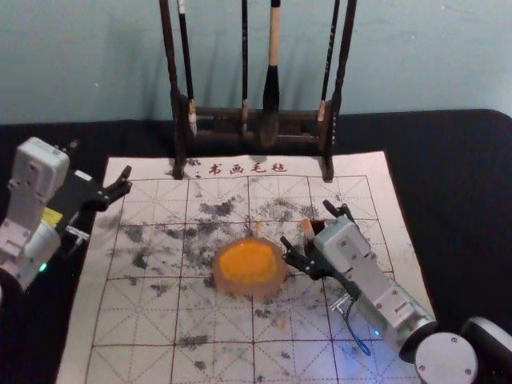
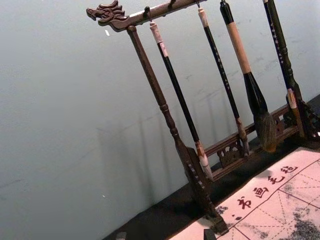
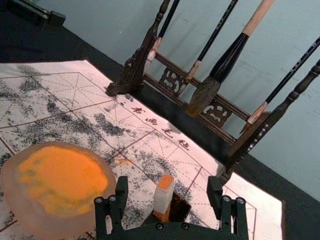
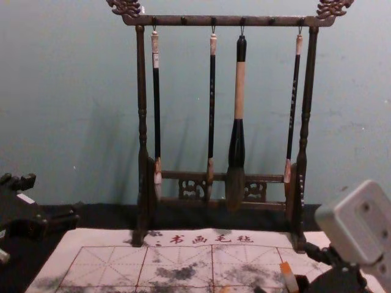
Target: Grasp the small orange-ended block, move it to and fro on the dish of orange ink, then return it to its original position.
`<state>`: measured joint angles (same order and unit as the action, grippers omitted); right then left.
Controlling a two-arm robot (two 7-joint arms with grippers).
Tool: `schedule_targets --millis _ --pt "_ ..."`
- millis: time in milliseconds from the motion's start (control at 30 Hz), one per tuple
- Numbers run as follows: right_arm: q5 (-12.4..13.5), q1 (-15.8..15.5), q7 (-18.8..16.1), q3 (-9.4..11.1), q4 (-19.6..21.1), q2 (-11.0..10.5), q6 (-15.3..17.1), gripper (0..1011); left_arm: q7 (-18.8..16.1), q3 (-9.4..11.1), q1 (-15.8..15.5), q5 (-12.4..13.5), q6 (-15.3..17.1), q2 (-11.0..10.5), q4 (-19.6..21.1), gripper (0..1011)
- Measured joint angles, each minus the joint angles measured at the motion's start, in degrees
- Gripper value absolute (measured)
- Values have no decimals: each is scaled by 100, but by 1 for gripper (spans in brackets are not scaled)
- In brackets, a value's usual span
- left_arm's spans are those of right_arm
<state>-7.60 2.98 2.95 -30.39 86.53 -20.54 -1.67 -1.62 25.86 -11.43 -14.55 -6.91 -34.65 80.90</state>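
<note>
Open, my right gripper (image 1: 307, 226) reaches in over the right part of the mat; in the right wrist view the gripper (image 3: 168, 185) has a finger on either side of the small block, with gaps between. White with an orange end, the block (image 3: 163, 195) stands upright at a small dark holder; its orange tip (image 1: 306, 225) and upper part (image 4: 288, 276) show in the head and chest views. The dish of orange ink (image 1: 249, 265) lies mid-mat, left of the right gripper. My left gripper (image 1: 101, 160) is parked, open, by the mat's back left; its fingertips (image 2: 165, 234) edge into the left wrist view.
A dark wooden rack (image 4: 142, 183) with several hanging brushes stands at the mat's back edge, close behind the right gripper. The ink-stained paper mat (image 1: 136, 320) has a red grid and lies on a black table cloth (image 1: 460, 200). A wall rises behind the rack.
</note>
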Motion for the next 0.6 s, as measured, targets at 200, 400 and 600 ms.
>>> schedule_targets --millis 200,400,600 --pt "0 2 1 -5 0 -5 -2 1000 0 0 0 0 0 0 0 1001" --pt "0 2 5 -10 0 -8 -6 958 0 0 0 0 0 0 0 1001" --pt "0 2 6 -13 1 -11 -9 838 0 0 0 0 0 0 0 1001"
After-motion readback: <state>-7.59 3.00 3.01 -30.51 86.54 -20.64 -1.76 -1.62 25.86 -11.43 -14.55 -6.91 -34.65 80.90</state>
